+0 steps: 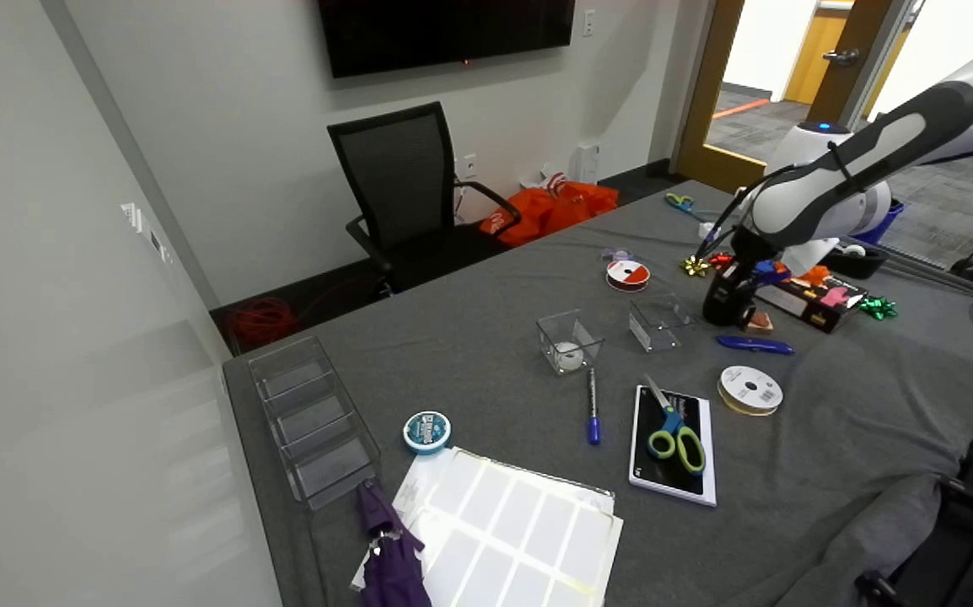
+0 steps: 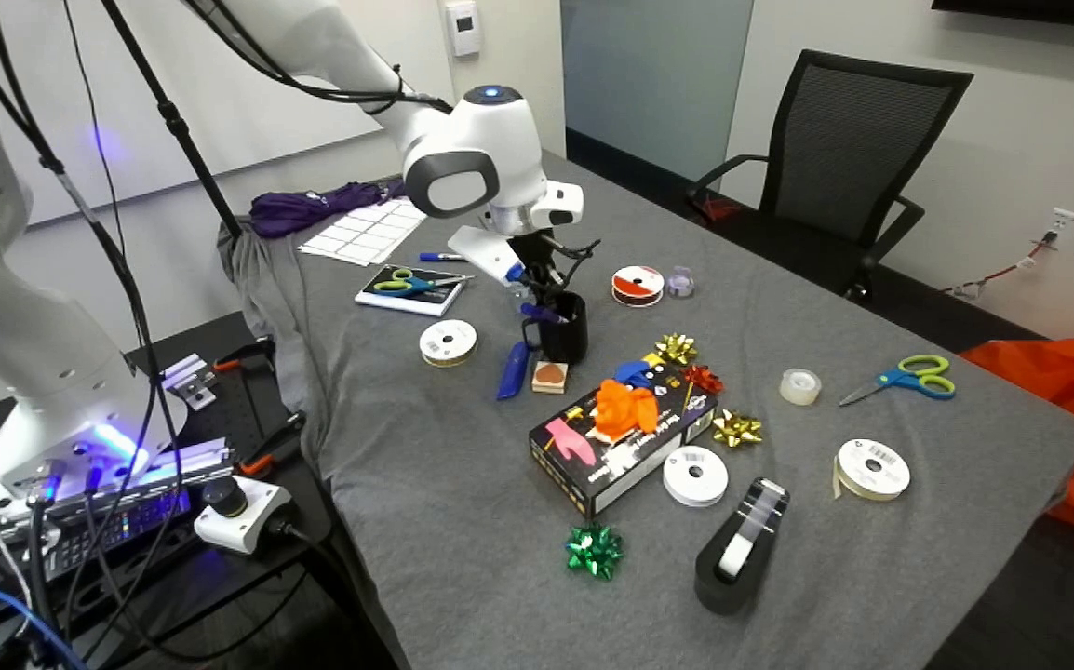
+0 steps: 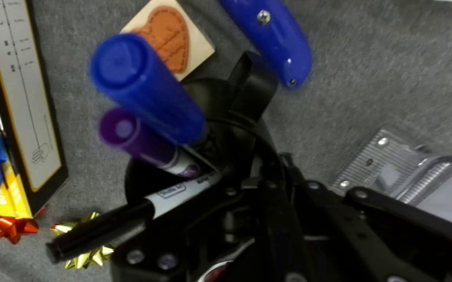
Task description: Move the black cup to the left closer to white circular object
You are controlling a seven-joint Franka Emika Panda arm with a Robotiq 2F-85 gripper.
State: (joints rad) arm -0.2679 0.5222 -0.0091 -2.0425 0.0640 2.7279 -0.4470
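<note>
- Surface (image 2: 472, 521): draped in grey cloth.
- White robot arm (image 2: 500, 130): reaches over the surface down to the black mug (image 2: 567, 330). In the wrist view its fingers (image 3: 300, 180) are drawn together over the mug's rim, pinching the wall between them.
- Glove box (image 2: 635, 447): near the mug, with a red bow (image 2: 703, 377) and a gold bow (image 2: 677, 348) by one end.
- Notebook (image 1: 655, 421): close to the white ribbon spool (image 1: 750, 390), scissors (image 1: 671, 421) lying across it.
- Black tape dispenser (image 2: 721, 582): well apart from the mug, past the glove box.
- Black mug: roughly upright, handle turned toward the utility knife (image 1: 755, 345); whether its base touches the surface, I cannot tell. Blue, purple and black-and-white markers (image 3: 147, 90) lean out over its rim.
- Clear plastic box (image 1: 647, 329): near the mug in an exterior view; a similar container (image 1: 550, 341) farther off holds a white roll (image 1: 569, 358).
- White ribbon spool: flat on the surface, near the mug but apart from it.
- Utility knife: blue, in the way between mug and spool; contact with the handle cannot be made out.
- Wooden stamp (image 2: 549, 377): just beside the mug, near the knife, orange heart facing up.
</note>
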